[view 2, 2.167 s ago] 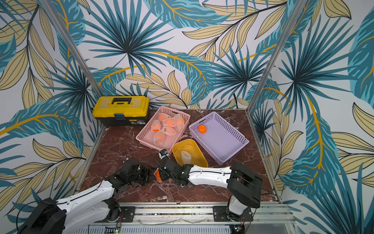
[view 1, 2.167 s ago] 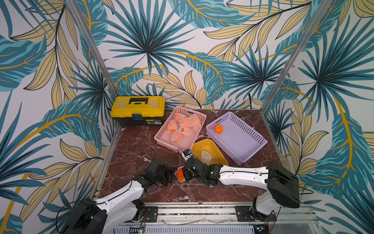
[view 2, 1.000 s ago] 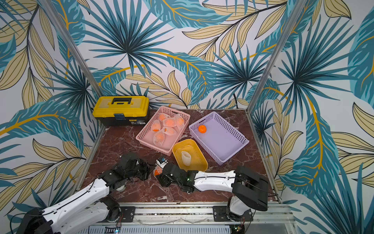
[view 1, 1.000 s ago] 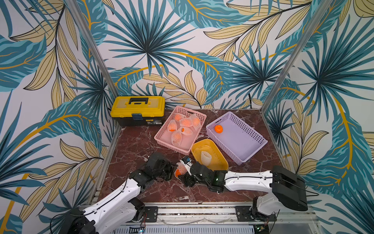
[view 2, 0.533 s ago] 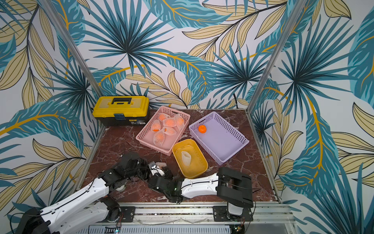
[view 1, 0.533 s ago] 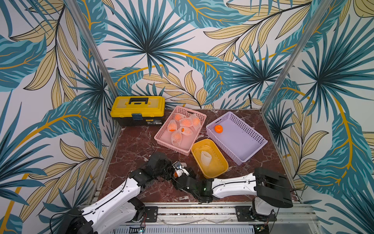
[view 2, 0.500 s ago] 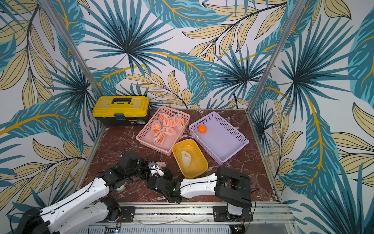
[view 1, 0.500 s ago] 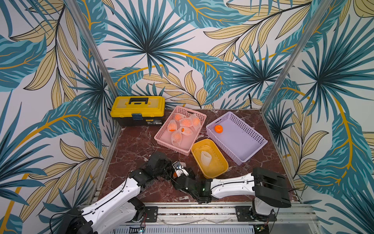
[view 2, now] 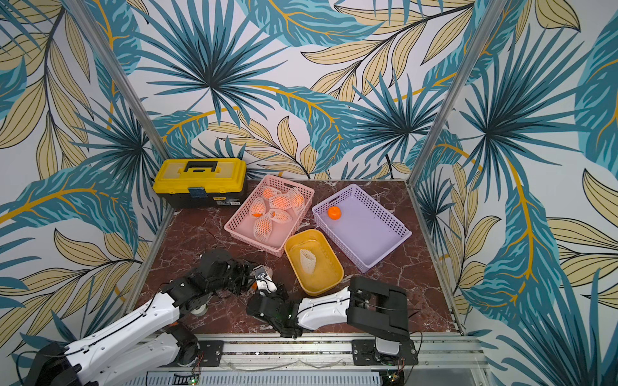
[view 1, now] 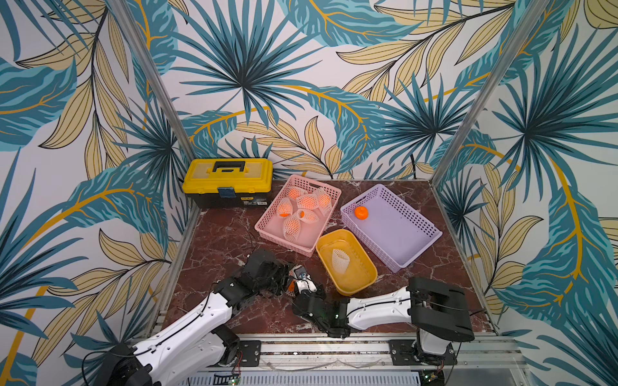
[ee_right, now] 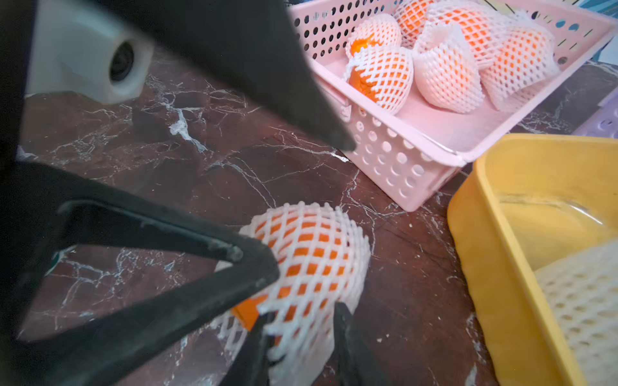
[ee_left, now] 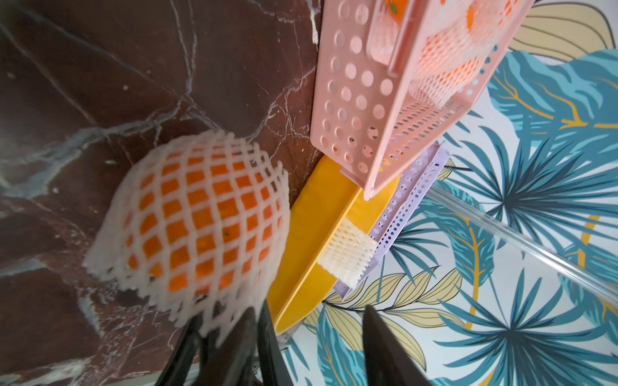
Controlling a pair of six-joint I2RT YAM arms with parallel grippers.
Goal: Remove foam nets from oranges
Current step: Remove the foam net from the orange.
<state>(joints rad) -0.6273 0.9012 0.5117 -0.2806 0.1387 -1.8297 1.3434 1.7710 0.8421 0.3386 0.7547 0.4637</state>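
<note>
- Lying on the dark red marble counter [ee_right: 217, 160] near the pink perforated plastic basket [ee_right: 384, 157], a round orange fruit [ee_left: 200, 247] sits wrapped in a white foam mesh net [ee_left: 214, 140].
- Right pincer [ee_right: 301, 317] is clenched on that net's loose end.
- Left pincer [view 1: 284, 279] stands released, one finger [ee_right: 257, 270] touching the net.
- One empty cream net [ee_right: 585, 300] lies in the yellow plastic tub [ee_right: 485, 267].

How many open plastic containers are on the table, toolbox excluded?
3: the pink basket beside the toolbox, the yellow tub in front of it, the purple basket to the right of both. None appears hidden.
</note>
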